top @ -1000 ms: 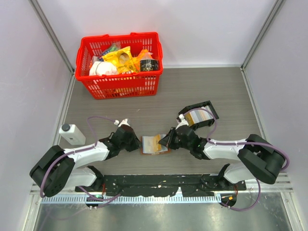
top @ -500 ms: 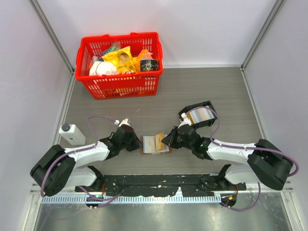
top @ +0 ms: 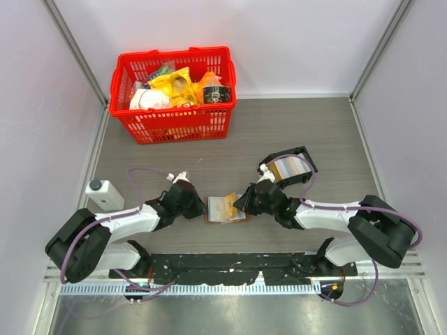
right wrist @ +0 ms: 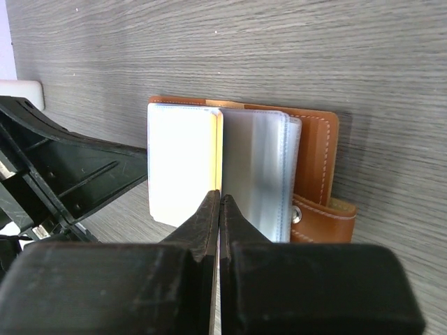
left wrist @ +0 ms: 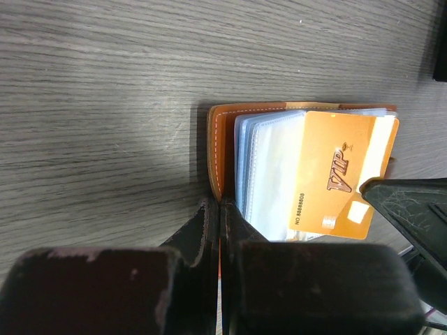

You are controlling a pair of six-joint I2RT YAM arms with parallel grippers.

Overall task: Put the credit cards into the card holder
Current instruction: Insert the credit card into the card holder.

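The card holder (top: 212, 218) lies open on the table between the two arms, brown leather (left wrist: 223, 143) with clear sleeves. My left gripper (top: 201, 208) is shut on the edge of its left cover (left wrist: 221, 208). A yellow-orange credit card (left wrist: 337, 172) marked VIP hangs tilted over the sleeves, and my right gripper (top: 239, 203) is shut on its edge (right wrist: 220, 199). In the right wrist view the credit card's pale back (right wrist: 180, 164) faces me, with the snap tab (right wrist: 318, 216) to the right. More credit cards (top: 291, 167) stand in a black tray.
The black open-top tray (top: 304, 155) sits just behind my right arm. A red basket (top: 174, 122) full of groceries stands at the back left. A small white device (top: 103, 194) rests by the left wall.
My right gripper has edged slightly left with the yellow-orange card over the open holder. The left gripper has kept its hold on the cover.
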